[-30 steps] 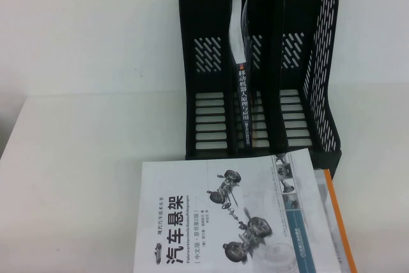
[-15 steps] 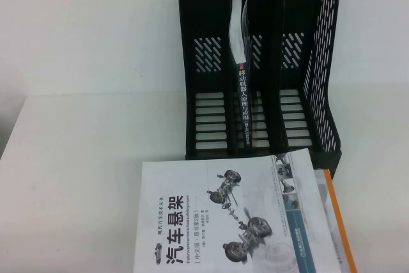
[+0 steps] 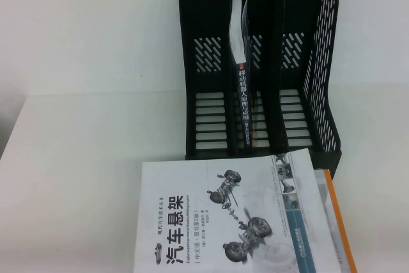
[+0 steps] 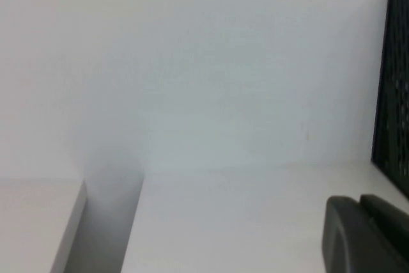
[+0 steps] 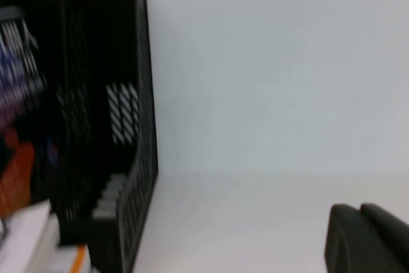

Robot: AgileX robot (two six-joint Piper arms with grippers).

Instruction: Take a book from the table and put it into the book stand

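Observation:
The book (image 3: 233,218), a large white paperback with a bold black title and grey car-suspension pictures, lies flat on the table (image 3: 77,177) just in front of the book stand (image 3: 211,62). This black three-slot rack stands upright at the back. Neither arm shows in the high view. My left gripper (image 4: 359,201) is shut and empty over bare table, with the stand's side (image 4: 393,81) off to one side. My right gripper (image 5: 359,209) is likewise shut on nothing, away from the stand (image 5: 144,94) and a white book corner (image 5: 25,238).
A dark-spined book (image 3: 246,94) with red and white characters stands in the stand's middle slot. An orange-edged white book (image 3: 342,222) lies under the white paperback, jutting out on its right. In the left wrist view a gap (image 4: 105,222) splits the table surface.

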